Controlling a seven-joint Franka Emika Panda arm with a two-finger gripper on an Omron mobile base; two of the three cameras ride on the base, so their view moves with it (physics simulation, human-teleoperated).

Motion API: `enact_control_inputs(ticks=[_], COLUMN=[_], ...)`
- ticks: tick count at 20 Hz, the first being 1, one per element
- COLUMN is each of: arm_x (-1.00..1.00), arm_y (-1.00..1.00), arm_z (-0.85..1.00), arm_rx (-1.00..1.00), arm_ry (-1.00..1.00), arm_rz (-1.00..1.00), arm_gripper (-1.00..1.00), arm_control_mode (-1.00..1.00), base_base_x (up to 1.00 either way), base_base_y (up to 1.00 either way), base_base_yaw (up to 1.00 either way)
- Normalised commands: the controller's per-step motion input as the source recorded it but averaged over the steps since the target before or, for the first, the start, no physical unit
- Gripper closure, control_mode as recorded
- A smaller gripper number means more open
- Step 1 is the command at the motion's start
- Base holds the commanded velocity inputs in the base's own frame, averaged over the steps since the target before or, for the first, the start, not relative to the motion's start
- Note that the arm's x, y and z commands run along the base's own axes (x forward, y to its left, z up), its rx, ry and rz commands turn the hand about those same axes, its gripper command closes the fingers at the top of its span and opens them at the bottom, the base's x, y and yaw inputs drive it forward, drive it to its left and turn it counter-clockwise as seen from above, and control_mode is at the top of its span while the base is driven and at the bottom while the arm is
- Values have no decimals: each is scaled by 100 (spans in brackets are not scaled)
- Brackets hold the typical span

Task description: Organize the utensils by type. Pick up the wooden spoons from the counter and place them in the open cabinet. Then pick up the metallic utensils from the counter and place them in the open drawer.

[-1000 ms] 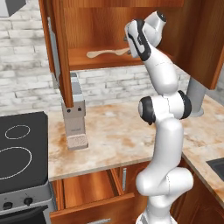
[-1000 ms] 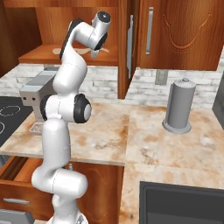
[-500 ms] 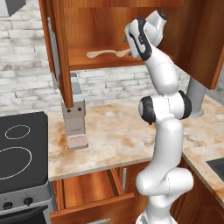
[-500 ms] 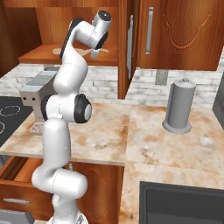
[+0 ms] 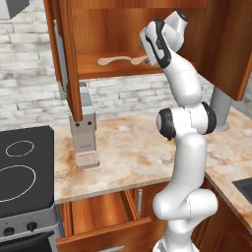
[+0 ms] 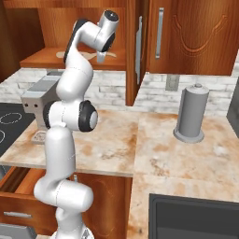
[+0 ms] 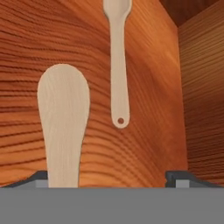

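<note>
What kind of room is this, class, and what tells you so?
A kitchen, rendered rather than real: a stovetop beside a marbled counter, an open wall cabinet holding two wooden spoons, and an open drawer below.

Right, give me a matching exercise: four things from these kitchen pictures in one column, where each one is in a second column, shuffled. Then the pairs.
Things
1. pale wooden spoon with a hole in its handle
2. grey cylindrical canister
3. grey box-shaped coffee machine
4. black stovetop with ring marks

Places
A. on the counter under the open cabinet door
B. left end of the counter run, above the oven knobs
C. lying on the open cabinet's shelf
D. standing on the marble counter below the closed cabinet doors

Pairs: 1-C, 2-D, 3-A, 4-B
</note>
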Motion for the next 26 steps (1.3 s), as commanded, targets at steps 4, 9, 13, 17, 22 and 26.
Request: enact_control_inputs(ticks=[4,9,13,17,22,26], arm_x=[-18,-32,-42,-23,-7,-26], arm_y=[0,0,0,0,0,0], arm_z=[-45,-40,-39,-28,-8,0], arm_rx=[-1,-3,-3,-2,-2,-2], arm_ry=[0,-1,-5,-9,-19,-19], arm_rz=[0,0,0,0,0,0], arm_gripper=[-100,-100,-100,-100,-100,-100], arm_control_mode=[-100,-100,-100,-100,-100,-100], base_base_x=[0,0,0,0,0,0], base_base_y=[0,0,0,0,0,0], base_base_yaw=[0,0,0,0,0,0])
